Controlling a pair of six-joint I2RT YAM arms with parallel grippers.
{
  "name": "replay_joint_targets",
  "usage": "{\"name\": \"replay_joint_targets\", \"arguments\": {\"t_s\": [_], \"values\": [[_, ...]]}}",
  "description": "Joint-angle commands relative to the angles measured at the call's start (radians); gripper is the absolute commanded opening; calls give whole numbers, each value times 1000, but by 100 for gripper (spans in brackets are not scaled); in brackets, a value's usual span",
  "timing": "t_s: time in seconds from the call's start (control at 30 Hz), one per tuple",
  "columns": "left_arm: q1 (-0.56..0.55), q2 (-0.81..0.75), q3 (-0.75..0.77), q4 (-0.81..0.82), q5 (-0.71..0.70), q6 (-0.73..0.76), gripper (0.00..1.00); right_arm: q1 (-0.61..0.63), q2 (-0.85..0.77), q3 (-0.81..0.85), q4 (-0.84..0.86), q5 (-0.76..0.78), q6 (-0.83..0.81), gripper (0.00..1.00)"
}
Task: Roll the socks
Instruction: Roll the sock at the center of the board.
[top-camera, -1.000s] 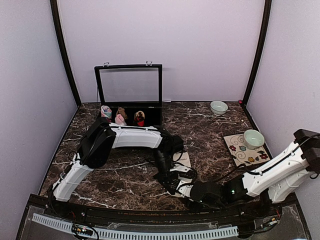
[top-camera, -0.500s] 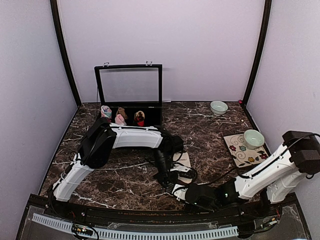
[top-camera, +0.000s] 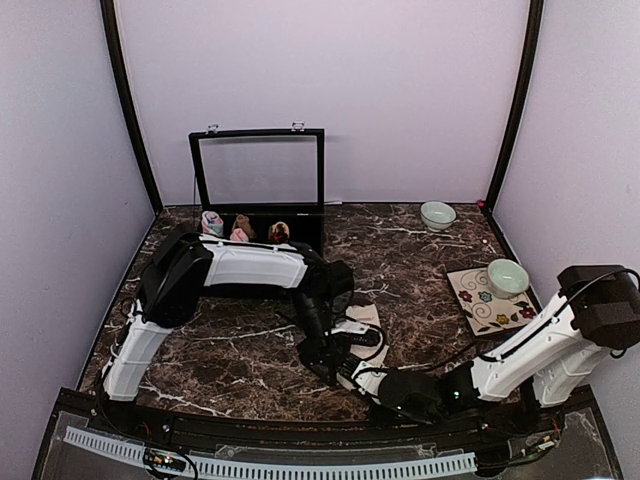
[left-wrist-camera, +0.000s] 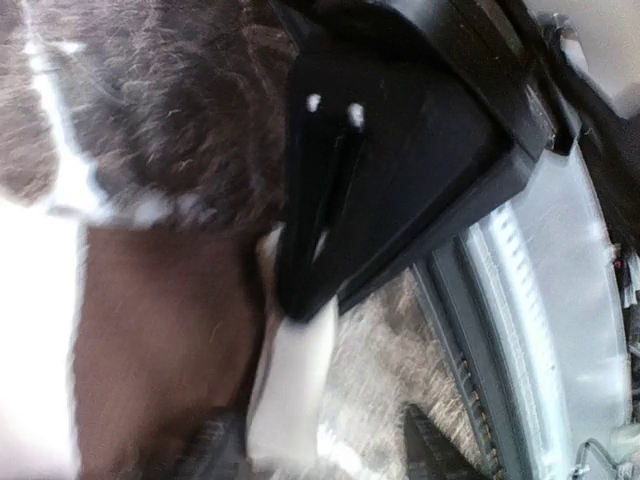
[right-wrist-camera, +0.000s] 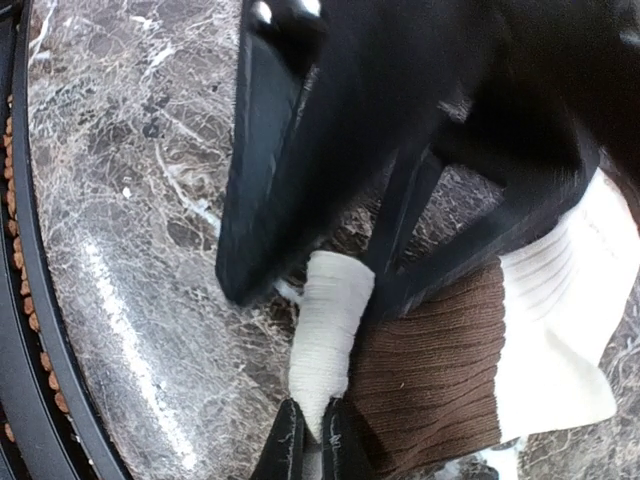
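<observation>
- The right gripper (right-wrist-camera: 307, 445) has its two fingertips pressed together, pinching the near end of a narrow cream fold of fabric.
- That fold belongs to the cream sock (right-wrist-camera: 555, 300). In the right wrist view it runs up from the fingertips towards the left gripper (right-wrist-camera: 315, 275).
- The left gripper's black fingers appear parted, one on each side of the fold rather than clamped on it. The left wrist view is too blurred to confirm this.
- Just beside the fold is the sock's brown cuff (right-wrist-camera: 430, 375), a ribbed band lying flat. Past it, the cream body spreads away to the right in that view.
- From above, the sock lies on the marble table (top-camera: 230, 350) near its front edge. Its long axis runs from the pinched near end away towards the middle of the table.
- Both grippers meet at the sock's near end, and only the right one has hold of it. A roll would likely travel along the long axis, away from the pinch.
- The black argyle pair cannot be made out in any view.
- Well behind, an open display case (top-camera: 258, 190) holds small rolled bundles.
</observation>
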Motion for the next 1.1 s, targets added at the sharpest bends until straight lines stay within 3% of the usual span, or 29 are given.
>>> {"name": "replay_joint_targets", "arguments": {"t_s": [0.0,0.03,0.33,0.47,0.5,0.57,0.6,0.7,0.83,1.07], "values": [[57,-184,-149,237,-186,-103,92,-7,16,-55,-29,-100,124,0],[60,-233,-180,279,-212,-120,98,-12,12,-61,-33,-115,142,0],[75,-514,-414,618,-471,-222,99,-135,-92,-145,-10,-280,255,0],[131,-583,-514,884,-712,-428,99,-171,-126,-176,6,-320,292,0],[152,-584,-512,884,-698,-446,99,-177,-128,-183,13,-329,303,0],[213,-587,-473,778,-494,-419,95,-187,-125,-193,19,-346,327,0],[217,-600,-482,781,-487,-417,92,-191,-122,-196,20,-353,339,0],[161,-681,-608,875,-547,-309,93,-208,-114,-215,40,-386,373,0],[107,-682,-656,807,-467,-251,93,-252,-105,-247,88,-447,416,0],[-59,-631,-659,638,-330,-60,80,-299,-59,-269,112,-517,494,0]]}}
